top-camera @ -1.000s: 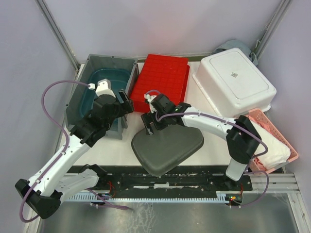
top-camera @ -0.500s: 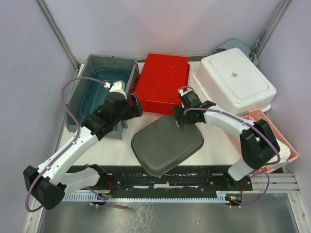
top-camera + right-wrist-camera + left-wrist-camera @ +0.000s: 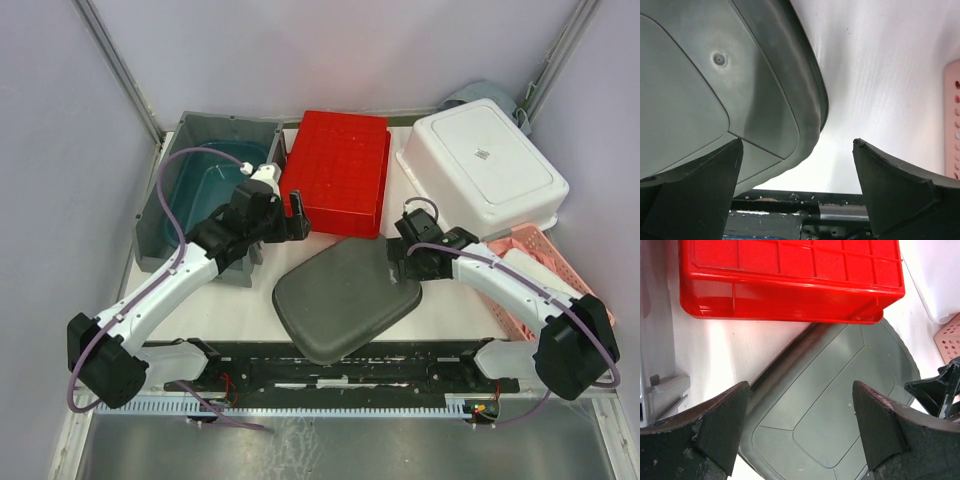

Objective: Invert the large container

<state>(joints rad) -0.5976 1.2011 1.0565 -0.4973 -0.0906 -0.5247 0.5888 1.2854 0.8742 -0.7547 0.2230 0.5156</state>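
Observation:
The large container (image 3: 345, 298) is dark grey and lies bottom up on the white table, near the front middle. Its ribbed underside (image 3: 840, 390) shows low in the left wrist view, and its rounded corner (image 3: 755, 100) shows in the right wrist view. My left gripper (image 3: 293, 217) hovers open above its far left edge, fingers (image 3: 720, 425) spread with nothing between them. Over the container's right corner, my right gripper (image 3: 402, 262) is open and empty.
A red crate (image 3: 335, 172) stands just behind the container, and a grey bin with a teal inside (image 3: 210, 190) is at the back left. A white tub (image 3: 485, 165) lies bottom up at the back right. A pink basket (image 3: 560, 290) sits at the right edge.
The right gripper has swung from the container's left edge to its right corner. The container has barely moved. The left gripper has moved right, toward the red crate.

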